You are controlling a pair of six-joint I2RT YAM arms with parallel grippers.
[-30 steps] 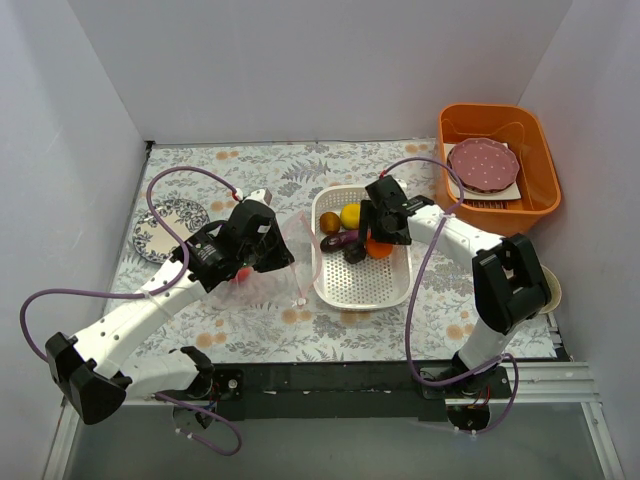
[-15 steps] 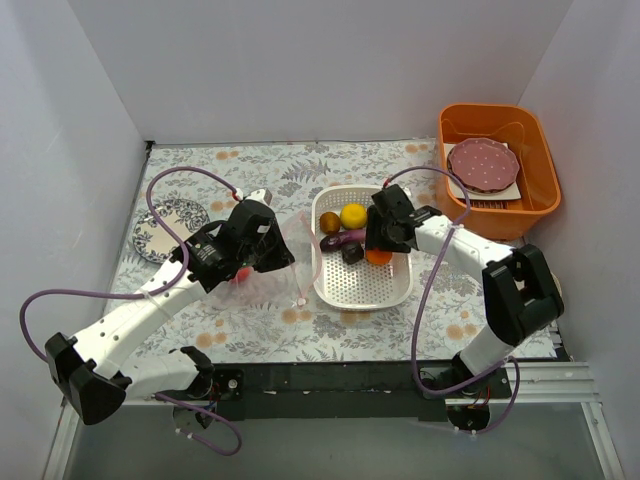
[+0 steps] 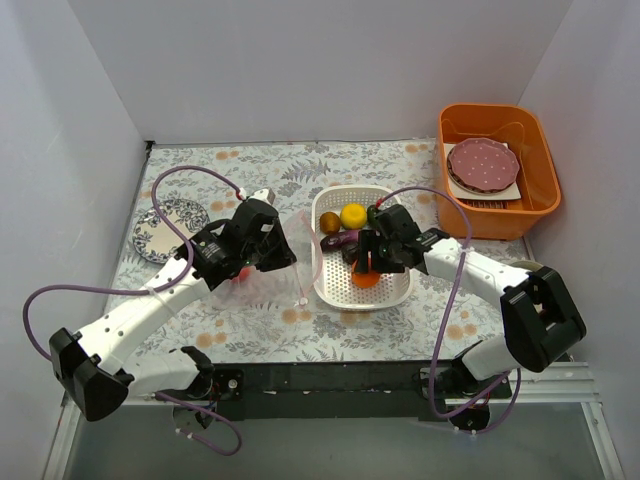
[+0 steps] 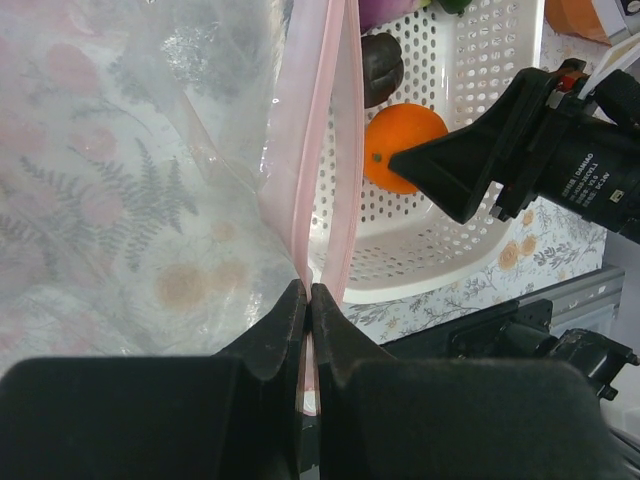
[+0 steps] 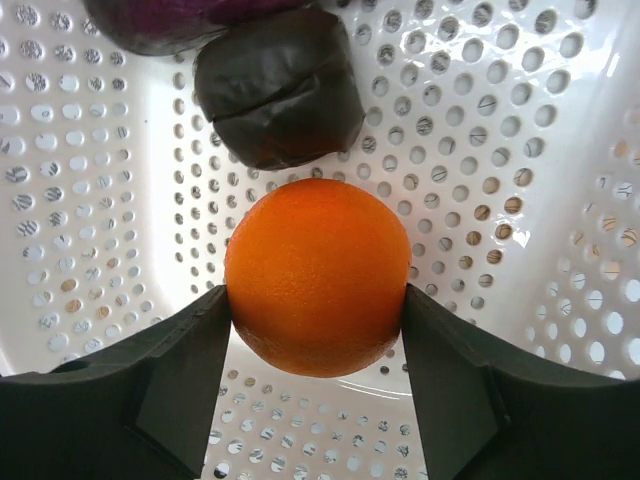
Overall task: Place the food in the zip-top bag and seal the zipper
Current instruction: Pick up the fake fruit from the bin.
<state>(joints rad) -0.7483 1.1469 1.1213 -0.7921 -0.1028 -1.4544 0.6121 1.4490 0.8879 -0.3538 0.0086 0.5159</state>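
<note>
The right hand [image 3: 367, 262] has moved from the far part of the white basket [image 3: 385, 292] toward its near end, and the orange [image 3: 365, 279] has come with it. This hand now grips the orange [image 5: 318, 275], one finger pressed against each side, low over the basket's perforated floor. Just behind the orange lies the dark avocado [image 5: 278, 90], then the purple eggplant [image 3: 340, 239], with the yellow lemon [image 3: 352, 215] and brown kiwi [image 3: 329, 222] at the basket's far end. Left of the basket, the clear zip-top bag [image 3: 275, 275] lies on the floral surface [image 3: 250, 330]. The left hand [image 4: 308, 300] is closed tight, pinching the pink zipper [image 4: 318, 150] at the bag's mouth.
</note>
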